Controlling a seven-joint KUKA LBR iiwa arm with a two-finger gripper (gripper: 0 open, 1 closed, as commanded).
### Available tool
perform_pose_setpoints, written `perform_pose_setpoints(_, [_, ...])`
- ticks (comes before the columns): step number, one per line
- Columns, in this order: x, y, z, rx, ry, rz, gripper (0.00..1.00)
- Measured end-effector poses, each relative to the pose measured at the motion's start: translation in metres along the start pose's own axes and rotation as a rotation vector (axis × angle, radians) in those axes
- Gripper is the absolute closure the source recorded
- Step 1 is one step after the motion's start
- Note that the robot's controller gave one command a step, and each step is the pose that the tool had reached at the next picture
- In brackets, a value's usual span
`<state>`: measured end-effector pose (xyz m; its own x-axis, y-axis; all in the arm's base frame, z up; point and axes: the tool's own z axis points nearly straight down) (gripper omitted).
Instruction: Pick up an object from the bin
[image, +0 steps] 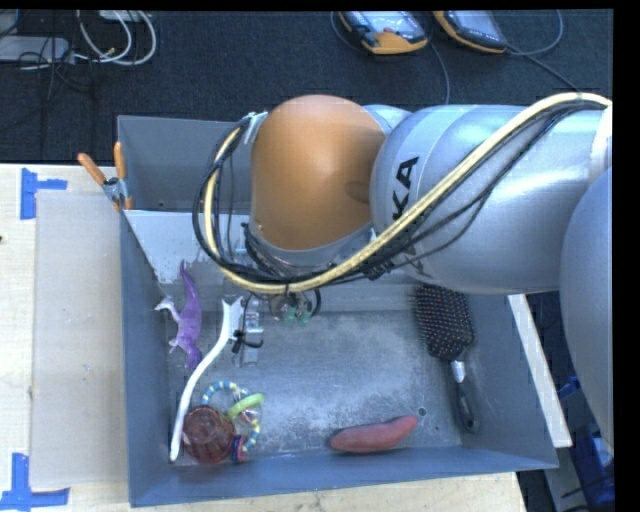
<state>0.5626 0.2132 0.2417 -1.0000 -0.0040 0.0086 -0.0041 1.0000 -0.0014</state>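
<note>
My gripper (249, 328) reaches down under the orange dome into the left half of the bin, at the upper end of a long curved white stick (203, 378) that runs toward the front left corner. A purple toy dinosaur (187, 316) lies just left of the gripper, against the bin's left wall. At the stick's lower end sits a round dark red thing (207, 433) with a ring of coloured beads (243, 412) beside it.
A black hairbrush (444, 322) lies at the right, its handle pointing toward the front. A red sausage-shaped thing (373, 435) rests near the front wall. The arm and its cables cover the back of the bin.
</note>
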Motion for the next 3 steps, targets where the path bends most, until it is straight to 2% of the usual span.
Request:
perform_pose_setpoints(1, [-0.002,-0.002,-0.005,-0.001,-0.007,0.005,0.00])
perform_pose_setpoints(2, [0.006,0.002,0.053,-0.001,-0.007,-0.114,0.00])
perform_pose_setpoints(3, [0.018,0.009,0.142,0.001,-0.010,-0.303,0.00])
